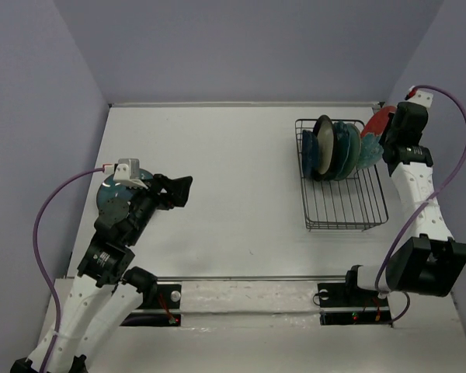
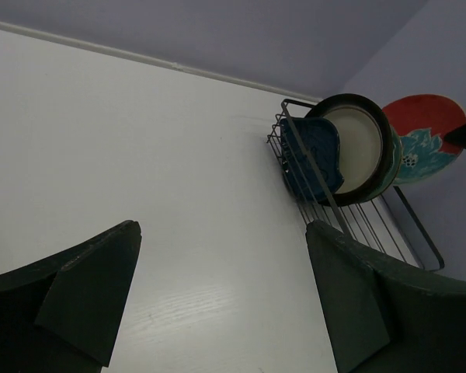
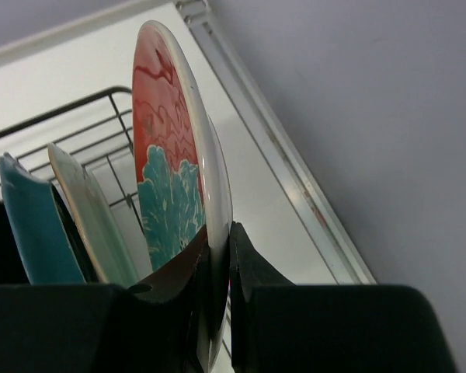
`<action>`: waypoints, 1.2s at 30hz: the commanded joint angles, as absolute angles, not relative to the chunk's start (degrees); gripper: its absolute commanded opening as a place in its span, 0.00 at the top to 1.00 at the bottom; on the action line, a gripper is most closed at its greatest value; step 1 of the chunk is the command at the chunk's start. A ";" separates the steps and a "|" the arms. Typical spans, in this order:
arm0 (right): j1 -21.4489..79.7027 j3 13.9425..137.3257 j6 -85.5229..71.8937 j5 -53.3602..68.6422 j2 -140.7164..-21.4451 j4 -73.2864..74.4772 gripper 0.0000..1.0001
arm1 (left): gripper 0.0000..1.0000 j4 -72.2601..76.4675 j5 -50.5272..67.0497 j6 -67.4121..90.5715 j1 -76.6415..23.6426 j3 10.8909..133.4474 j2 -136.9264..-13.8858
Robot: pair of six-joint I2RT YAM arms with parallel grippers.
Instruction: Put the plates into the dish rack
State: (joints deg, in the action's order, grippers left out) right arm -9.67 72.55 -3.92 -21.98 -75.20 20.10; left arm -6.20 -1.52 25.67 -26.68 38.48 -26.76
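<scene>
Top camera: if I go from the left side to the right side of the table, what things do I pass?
Teal plate → left gripper, open → rack with plates standing in it → red plate, pinched in the right gripper.

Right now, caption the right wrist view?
Right gripper holds the red plate on edge beside plates standing in the dish rack.

text: none legible | labels: none | brands: none | numbers: none
</scene>
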 commanded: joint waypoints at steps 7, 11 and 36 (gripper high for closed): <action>-9.67 71.28 2.28 -15.30 -72.51 3.87 0.93 | 0.02 -3.78 -1.23 24.52 -27.77 38.50 -26.10; -9.15 70.66 3.95 -11.96 -72.60 4.48 0.93 | 0.02 -3.69 -1.49 24.52 -28.04 38.50 -26.10; -1.14 78.57 14.85 -20.21 -72.33 8.44 0.93 | 0.02 -4.40 -2.55 24.70 -27.95 38.67 -27.42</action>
State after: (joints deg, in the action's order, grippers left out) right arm -2.72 70.81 14.79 -18.63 -76.09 17.43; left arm -6.28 -2.09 25.56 -27.70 38.48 -26.87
